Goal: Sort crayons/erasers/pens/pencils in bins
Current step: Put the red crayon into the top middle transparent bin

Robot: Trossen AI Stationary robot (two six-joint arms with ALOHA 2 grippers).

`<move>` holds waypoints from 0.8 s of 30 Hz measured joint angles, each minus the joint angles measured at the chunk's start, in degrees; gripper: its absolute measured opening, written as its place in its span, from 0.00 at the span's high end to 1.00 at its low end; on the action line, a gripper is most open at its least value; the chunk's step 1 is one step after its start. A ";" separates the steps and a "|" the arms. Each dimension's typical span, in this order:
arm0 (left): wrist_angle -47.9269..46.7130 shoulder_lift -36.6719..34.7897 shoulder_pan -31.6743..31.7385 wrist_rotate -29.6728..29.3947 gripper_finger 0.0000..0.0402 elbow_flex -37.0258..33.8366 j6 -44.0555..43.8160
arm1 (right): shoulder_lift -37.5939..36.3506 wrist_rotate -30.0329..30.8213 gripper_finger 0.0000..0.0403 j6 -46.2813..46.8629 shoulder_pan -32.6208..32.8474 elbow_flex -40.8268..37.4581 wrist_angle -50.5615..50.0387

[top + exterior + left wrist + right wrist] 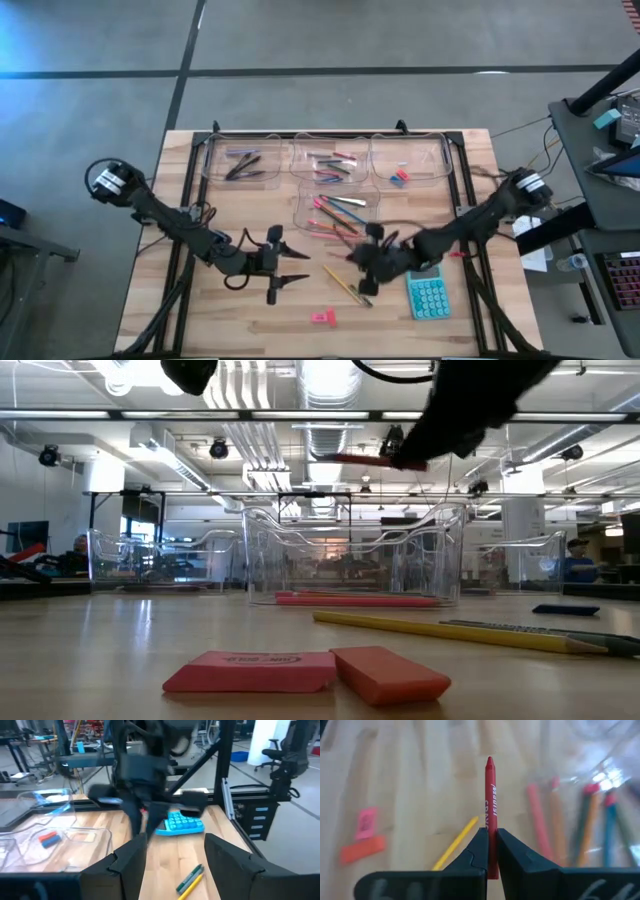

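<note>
Here the right gripper [490, 851] clamps a red crayon [491, 805], its tip jutting past the fingers above bare wooden table [250, 325]; the nearest clear bin [338, 208] lies just beyond. The left gripper [290, 264] hangs open over clear boards. A pink and an orange eraser lie near the front edge.

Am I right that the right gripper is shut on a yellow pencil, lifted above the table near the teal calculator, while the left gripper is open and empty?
Not quite. The right gripper is shut on a red crayon, not a yellow pencil; the right wrist view shows it clearly. The yellow pencil lies on the table below. The rest holds: it is lifted near the teal calculator, and the left gripper is open and empty.
</note>
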 joint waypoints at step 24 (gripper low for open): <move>-0.04 -0.16 -0.25 -0.21 0.54 -0.13 1.28 | -3.09 -29.16 0.89 -18.63 -51.13 -1.19 1.38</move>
